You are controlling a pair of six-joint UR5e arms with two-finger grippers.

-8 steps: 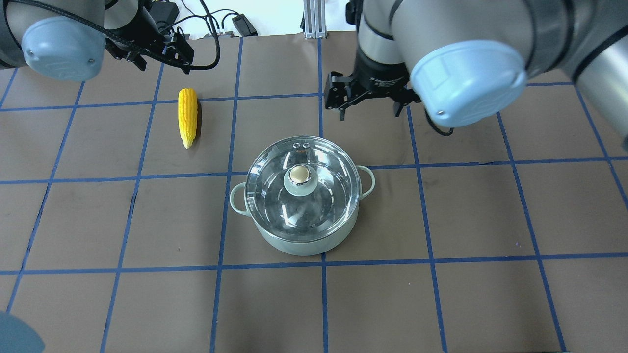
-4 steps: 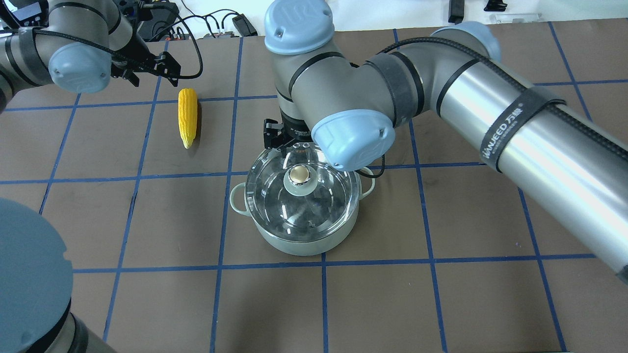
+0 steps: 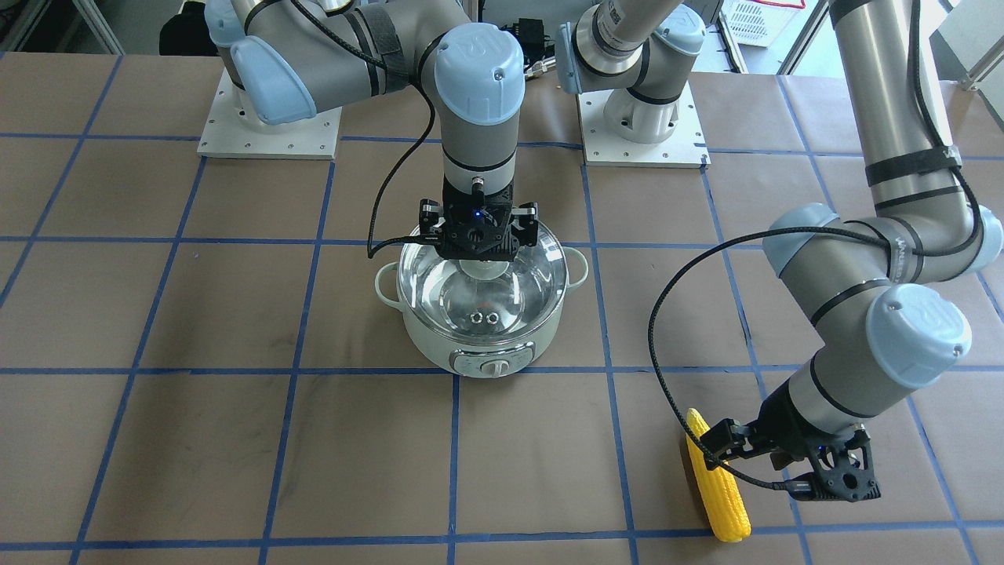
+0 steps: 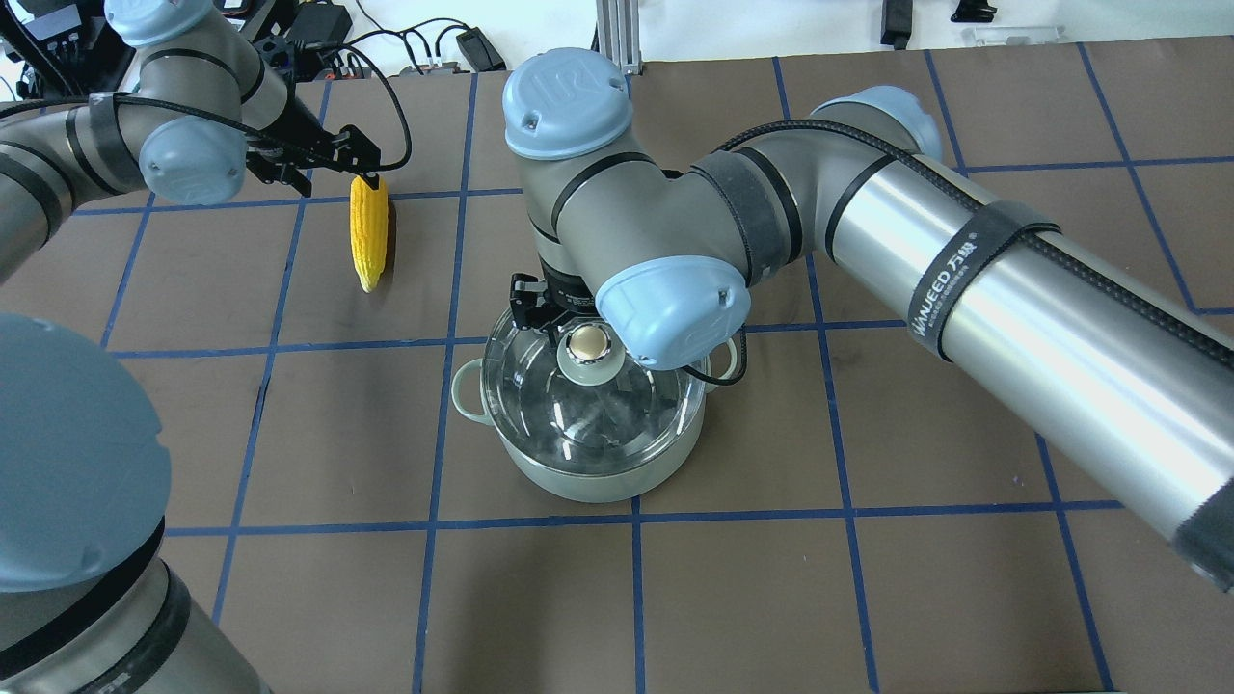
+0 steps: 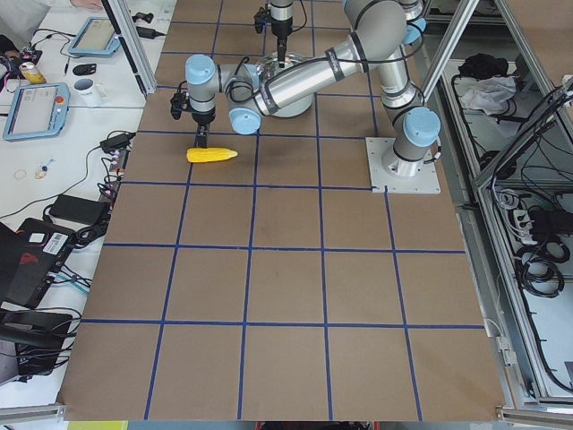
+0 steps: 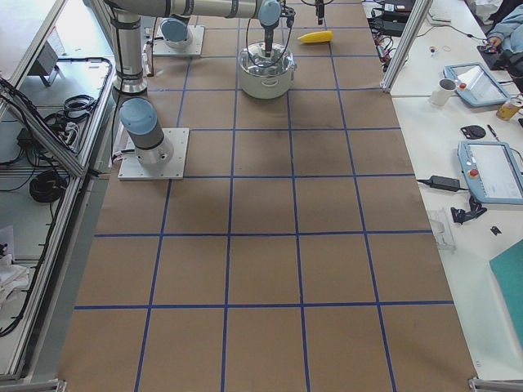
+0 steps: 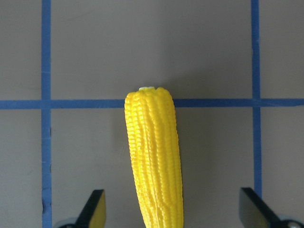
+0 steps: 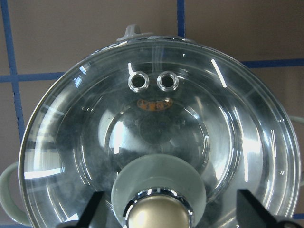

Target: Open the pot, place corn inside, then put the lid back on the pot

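Note:
The mint-green pot stands mid-table with the glass lid on it. My right gripper hangs open just above the lid's cream-gold knob. In the right wrist view its fingers stand apart on either side of the knob, not touching it. The yellow corn lies on the table to the pot's far left. My left gripper is open above the corn's blunt far end. In the left wrist view the corn lies between the spread fingers.
The brown table cover carries a blue tape grid. Cables and a power brick lie past the far edge. My right arm's forearm spans the table's right half above the surface.
My right gripper has swung in from the far right and now hangs over the lid knob. My left gripper has moved down toward the corn's far end.

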